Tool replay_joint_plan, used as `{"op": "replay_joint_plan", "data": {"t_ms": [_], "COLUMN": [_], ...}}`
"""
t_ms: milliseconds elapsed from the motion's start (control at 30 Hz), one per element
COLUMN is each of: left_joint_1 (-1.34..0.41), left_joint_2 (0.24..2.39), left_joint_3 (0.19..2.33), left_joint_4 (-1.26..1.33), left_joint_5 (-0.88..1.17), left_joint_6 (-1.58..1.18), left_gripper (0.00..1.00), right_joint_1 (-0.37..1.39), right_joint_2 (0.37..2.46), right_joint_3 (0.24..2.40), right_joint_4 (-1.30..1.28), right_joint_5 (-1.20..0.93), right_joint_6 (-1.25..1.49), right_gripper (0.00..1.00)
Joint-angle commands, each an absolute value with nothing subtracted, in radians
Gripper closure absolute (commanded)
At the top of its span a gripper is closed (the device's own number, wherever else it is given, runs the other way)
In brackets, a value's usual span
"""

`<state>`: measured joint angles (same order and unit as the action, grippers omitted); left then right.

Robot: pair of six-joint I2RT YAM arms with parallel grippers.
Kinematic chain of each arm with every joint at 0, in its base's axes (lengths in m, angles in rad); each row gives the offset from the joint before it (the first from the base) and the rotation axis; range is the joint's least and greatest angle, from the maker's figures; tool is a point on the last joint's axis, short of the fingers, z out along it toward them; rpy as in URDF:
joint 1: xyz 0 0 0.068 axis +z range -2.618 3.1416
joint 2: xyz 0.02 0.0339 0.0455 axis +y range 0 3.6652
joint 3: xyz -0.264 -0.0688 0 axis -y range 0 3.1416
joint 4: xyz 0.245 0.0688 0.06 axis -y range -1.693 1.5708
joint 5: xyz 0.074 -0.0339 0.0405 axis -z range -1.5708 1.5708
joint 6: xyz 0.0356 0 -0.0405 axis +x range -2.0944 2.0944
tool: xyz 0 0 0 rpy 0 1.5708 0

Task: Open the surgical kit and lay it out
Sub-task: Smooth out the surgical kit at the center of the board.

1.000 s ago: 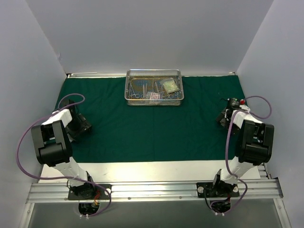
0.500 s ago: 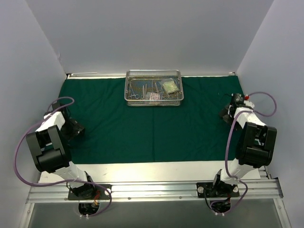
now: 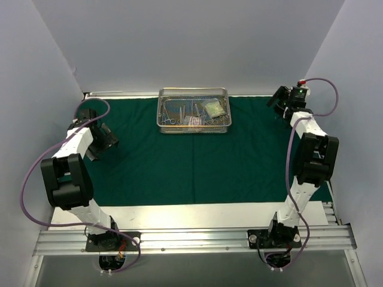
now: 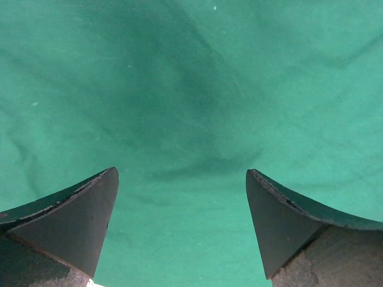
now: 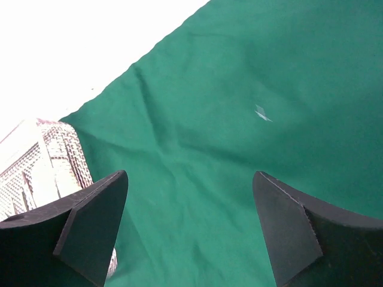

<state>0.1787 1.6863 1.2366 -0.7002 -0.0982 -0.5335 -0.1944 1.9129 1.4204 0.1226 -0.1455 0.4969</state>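
The surgical kit's dark green cloth wrap (image 3: 191, 161) lies spread flat over the table. Its silver wire-mesh tray (image 3: 161, 111) stands on the cloth at the far middle, holding steel scissor-handled instruments (image 3: 179, 112) and a clear packet (image 3: 213, 107). My left gripper (image 3: 105, 141) hovers open over the cloth's left part; only bare cloth (image 4: 191, 89) shows between its fingers (image 4: 78, 221). My right gripper (image 3: 277, 99) hangs open over the far right corner of the cloth (image 5: 239, 89), nothing in it. A corner of the tray (image 5: 42, 155) shows at the left of the right wrist view.
A white strip of table (image 3: 191, 212) runs along the cloth's near edge, with the aluminium mounting rail (image 3: 191, 239) in front of it. Grey walls close in the left, back and right sides. Purple cables (image 3: 317, 84) loop off both arms.
The right arm has stretched away from me, carrying its gripper from mid right to the cloth's far right corner. The left gripper has drawn back, then moved farther up the left side. Both stay open.
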Motion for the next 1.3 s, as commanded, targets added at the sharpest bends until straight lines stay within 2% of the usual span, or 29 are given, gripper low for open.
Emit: {"op": "replay_joint_plan", "data": {"t_ms": [0,367,567,1000,1267], "left_joint_1": [0.184,0.173,0.173,0.184,0.19], "left_joint_2": [1.727,1.795,1.835,1.875,1.861], "left_joint_3": [1.243,1.2,1.186,1.19,1.193], "left_joint_4": [-0.638,-0.615,-0.615,-0.634,-0.66], "left_joint_5": [-0.066,-0.067,-0.067,-0.083,-0.091], "left_joint_6": [-0.497,-0.48,-0.483,-0.479,-0.486], "left_gripper": [0.04,0.03,0.04,0.04,0.04], "right_joint_1": [-0.178,-0.169,-0.176,-0.262,-0.314], "right_joint_2": [2.024,2.313,2.422,2.591,2.583], "right_joint_3": [1.511,1.778,1.858,2.057,2.098], "right_joint_4": [0.215,0.267,0.215,0.028,-0.026], "right_joint_5": [-0.285,-0.403,-0.381,-0.298,-0.242], "right_joint_6": [0.445,0.402,0.387,0.433,0.423], "right_gripper": [0.19,0.18,0.18,0.18,0.18]}}
